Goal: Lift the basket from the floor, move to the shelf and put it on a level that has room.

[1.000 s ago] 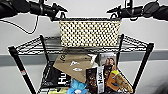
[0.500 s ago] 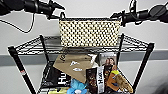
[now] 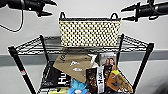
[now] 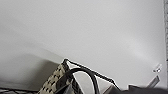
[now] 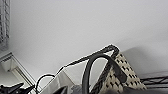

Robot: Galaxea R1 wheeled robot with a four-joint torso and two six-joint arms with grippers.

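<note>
2 dark loop handles stand up from the ends of the basket [image 3: 89, 32], which sits upright on the level [image 3: 37, 46], the top wire tier of the shelf [image 3: 147, 60], with its long side facing the robot and the pale wall close behind it. Both hands hang in the air apart from it: the left hand [image 3: 46, 8] is above and outside the basket's left end, the right hand [image 3: 130, 12] above and outside its right end, and each shows spread fingers with nothing between them, so the basket is released. In the left wrist view the basket [image 4: 56, 80] shows by its woven corner and loop handle, and in the right wrist view the basket [image 5: 117, 75] shows the same at its other end. By my judgement the placing step is done or all but done, and what is left calls only for drawing the arms clear without catching the handles. Bare wire grid lies open on both sides of the basket and in front of it, so it rests well inside the tier's edges. Below, the next tier is crowded with packets, a brown paper bag [image 3: 72, 66] and a blue toy [image 3: 76, 87].
</note>
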